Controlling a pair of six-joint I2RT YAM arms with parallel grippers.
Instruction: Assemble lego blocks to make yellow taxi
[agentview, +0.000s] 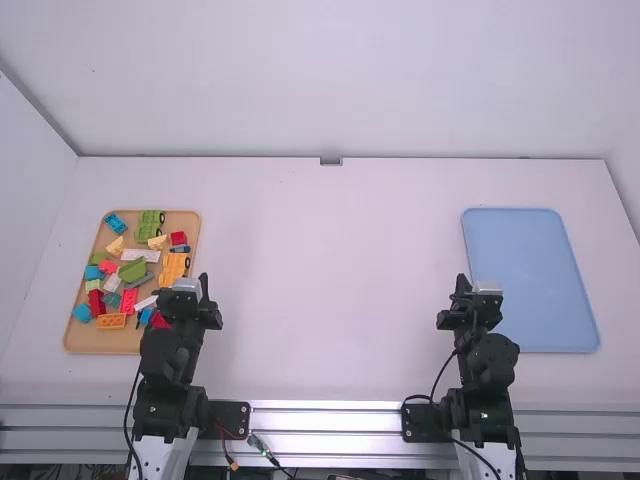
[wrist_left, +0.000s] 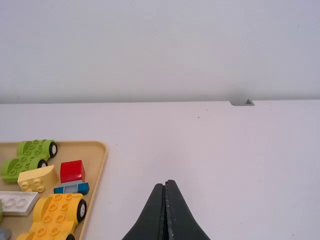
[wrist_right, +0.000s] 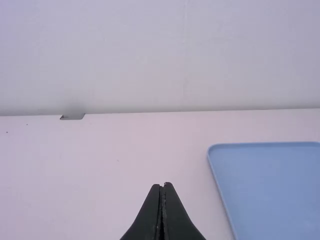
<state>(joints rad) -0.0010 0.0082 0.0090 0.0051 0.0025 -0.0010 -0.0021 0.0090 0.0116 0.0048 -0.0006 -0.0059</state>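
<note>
Where the yellow wheeled base (wrist_left: 56, 216) lies: at the far left of the high view, along the right side of the tan tray (agentview: 88, 340), among loose blocks; I judge it the likely chassis for the taxi.

Pale yellow sloped block (wrist_left: 38, 179): a little above that base in the high view, between it and the green wheeled base (agentview: 149, 226); it might serve as bonnet or roof.

Red block (wrist_left: 72, 171) and white piece (agentview: 141, 255): in the same tray, upper part, neither joined to the yellow base.

Left gripper (wrist_left: 166, 184): mine, its two fingers pressed together with nothing between them, by the tray's right edge in the high view.

Right gripper (wrist_right: 162, 185): also mine, fingertips meeting and holding nothing, right of centre in the high view, just left of the blue tray (agentview: 527, 280).

Taxi so far: I see no build begun; the body pieces have no place on the base.

Left to do: everything, by my reckoning: choose parts, bring out the base, stack the body and press each joint home. Opening my left fingers would come first; the crowded tray could make me nudge neighbouring blocks.
</note>
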